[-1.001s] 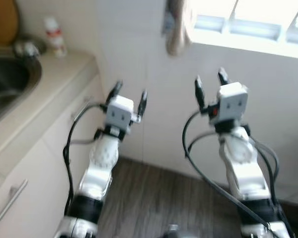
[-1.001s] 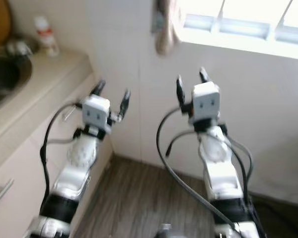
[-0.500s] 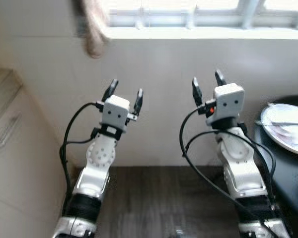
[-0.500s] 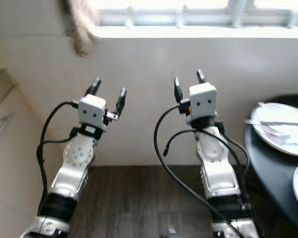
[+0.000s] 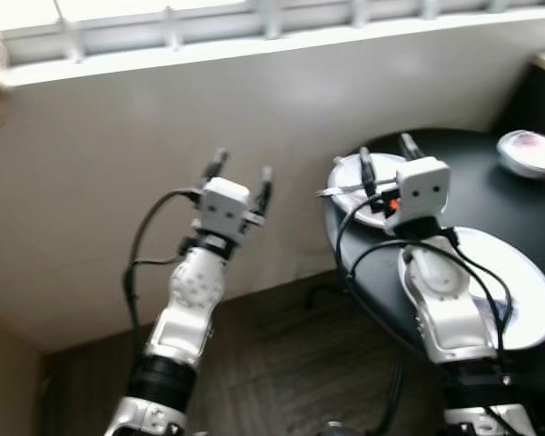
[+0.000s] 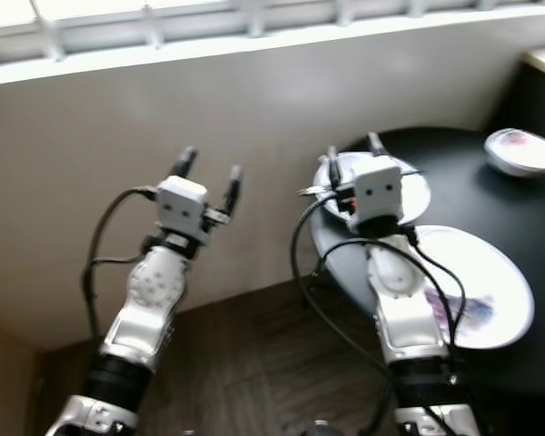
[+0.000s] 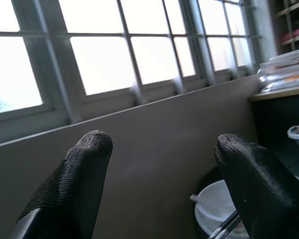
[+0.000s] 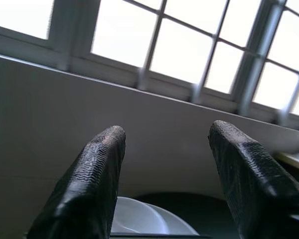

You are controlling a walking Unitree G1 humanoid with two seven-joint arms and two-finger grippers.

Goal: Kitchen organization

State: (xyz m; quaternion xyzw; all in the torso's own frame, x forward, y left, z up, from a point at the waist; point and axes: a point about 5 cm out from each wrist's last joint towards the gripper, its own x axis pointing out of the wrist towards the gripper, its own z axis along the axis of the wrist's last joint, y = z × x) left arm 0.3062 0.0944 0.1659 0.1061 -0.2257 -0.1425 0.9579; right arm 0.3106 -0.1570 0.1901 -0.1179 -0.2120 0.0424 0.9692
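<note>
- Dishes sit on a round black table (image 5: 527, 204) to the robot's right, below a white wall and a window sill.
- The nearest is a wide white plate (image 6: 490, 272) with a printed pattern, partly behind the right forearm.
- Farther back lies a second white plate (image 6: 409, 191) with a thin utensil (image 5: 341, 190) laid across it, its end past the rim toward the wall.
- A small white bowl (image 5: 534, 153) stands near the table's far edge, well apart from both plates.
- The left claw (image 5: 241, 173) is raised before the bare wall, fingers apart and empty.
- The right claw (image 5: 387, 154) is raised over the table's near side, in front of the far plate, fingers apart, holding nothing.
- The plates look like glazed ceramic, so probably stiff, fairly heavy, slippery and breakable.
- A pinch on the rim, one finger over and one under, seems the likeliest hold, kept level.
- The loose utensil could slide off if its plate tips; it may be better lifted off first.
</note>
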